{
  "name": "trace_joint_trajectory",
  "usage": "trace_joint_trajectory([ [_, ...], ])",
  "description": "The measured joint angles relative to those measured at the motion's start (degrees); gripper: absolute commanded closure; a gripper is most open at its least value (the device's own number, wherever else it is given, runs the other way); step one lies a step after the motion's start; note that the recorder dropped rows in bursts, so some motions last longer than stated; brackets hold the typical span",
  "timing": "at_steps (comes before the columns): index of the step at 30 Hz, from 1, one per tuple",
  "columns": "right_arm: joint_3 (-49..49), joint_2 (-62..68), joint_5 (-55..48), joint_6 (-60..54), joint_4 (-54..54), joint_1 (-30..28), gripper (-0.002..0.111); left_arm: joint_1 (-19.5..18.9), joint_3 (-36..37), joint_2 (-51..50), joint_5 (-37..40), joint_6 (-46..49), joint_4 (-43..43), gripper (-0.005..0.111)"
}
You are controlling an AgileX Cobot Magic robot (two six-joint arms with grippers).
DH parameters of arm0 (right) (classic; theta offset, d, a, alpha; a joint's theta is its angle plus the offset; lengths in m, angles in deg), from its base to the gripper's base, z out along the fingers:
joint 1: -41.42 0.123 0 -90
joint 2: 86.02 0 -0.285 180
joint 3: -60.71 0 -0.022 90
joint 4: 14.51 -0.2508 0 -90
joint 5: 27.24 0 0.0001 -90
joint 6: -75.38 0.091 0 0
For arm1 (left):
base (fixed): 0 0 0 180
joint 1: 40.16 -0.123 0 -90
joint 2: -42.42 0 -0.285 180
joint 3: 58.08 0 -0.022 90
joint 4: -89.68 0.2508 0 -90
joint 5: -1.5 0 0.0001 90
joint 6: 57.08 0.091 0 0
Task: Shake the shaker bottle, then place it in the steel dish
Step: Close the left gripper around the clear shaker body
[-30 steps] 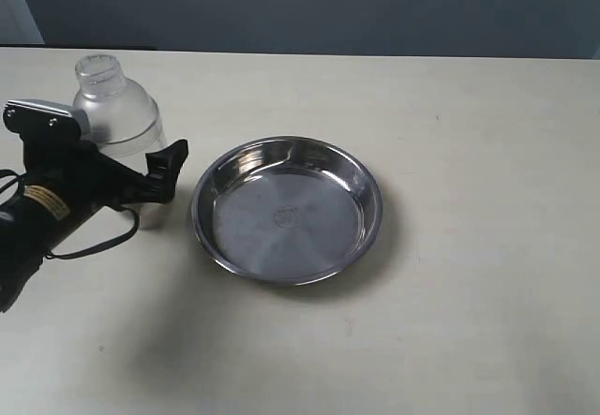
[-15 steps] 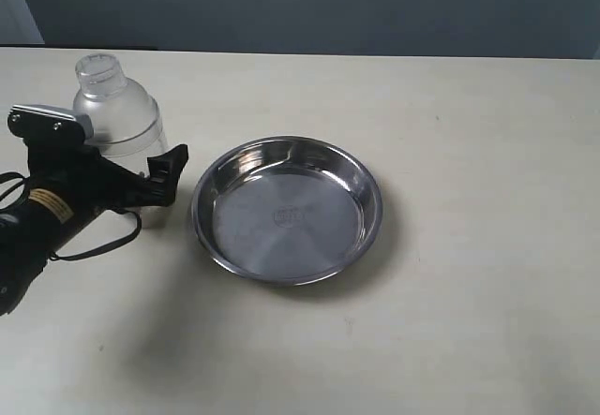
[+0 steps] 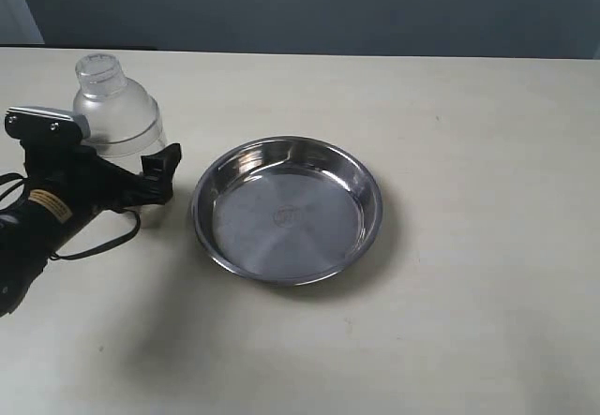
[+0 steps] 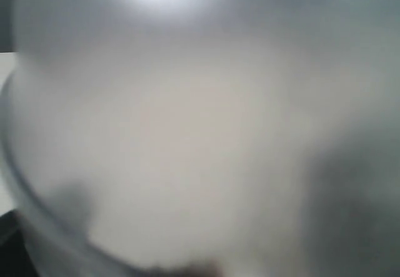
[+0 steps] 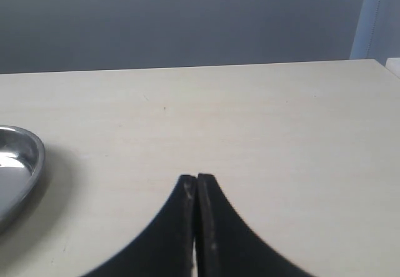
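**Table stock: one shaker bottle, one steel dish, two claws**

Item 1. Shaker bottle (image 3: 117, 106): frosted clear plastic with a domed shoulder and a small round cap. It stands upright on the table (image 3: 469, 153), at 10 o'clock from the dish and just beside its rim. In the left wrist view its blurred wall (image 4: 187, 133) fills nearly the whole picture.

Item 2. Steel dish (image 3: 281, 223): round, shallow and shiny, with nothing in it. It lies flat a little toward 9 o'clock of the table's middle. Part of its rim (image 5: 25, 164) shows in the right wrist view.

Item 3. Left claw (image 3: 148, 160): black, reaching in from 8 o'clock around the bottle's lower body. The near finger (image 3: 161, 170) lies against the wall on the dish side. The far finger is hidden behind the bottle, so I cannot tell whether the claw pinches it.

Item 4. Right claw (image 5: 197, 183): fingers pressed together with nothing between them, above bare table.
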State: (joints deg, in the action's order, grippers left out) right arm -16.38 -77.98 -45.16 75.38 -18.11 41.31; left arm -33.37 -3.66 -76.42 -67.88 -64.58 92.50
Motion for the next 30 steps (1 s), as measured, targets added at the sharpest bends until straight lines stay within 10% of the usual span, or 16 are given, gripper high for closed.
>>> trace_joint_trajectory([
  [14,0.0,0.0,0.0,0.0,0.0,0.0,0.109,0.0,0.0,0.0,0.0,0.0,0.46,0.052],
  [20,0.0,0.0,0.0,0.0,0.0,0.0,0.109,0.0,0.28,0.0,-0.35,0.48,0.86,0.09],
  [30,0.0,0.0,0.0,0.0,0.0,0.0,0.109,0.0,1.17,0.11,-1.14,0.54,2.09,0.095],
])
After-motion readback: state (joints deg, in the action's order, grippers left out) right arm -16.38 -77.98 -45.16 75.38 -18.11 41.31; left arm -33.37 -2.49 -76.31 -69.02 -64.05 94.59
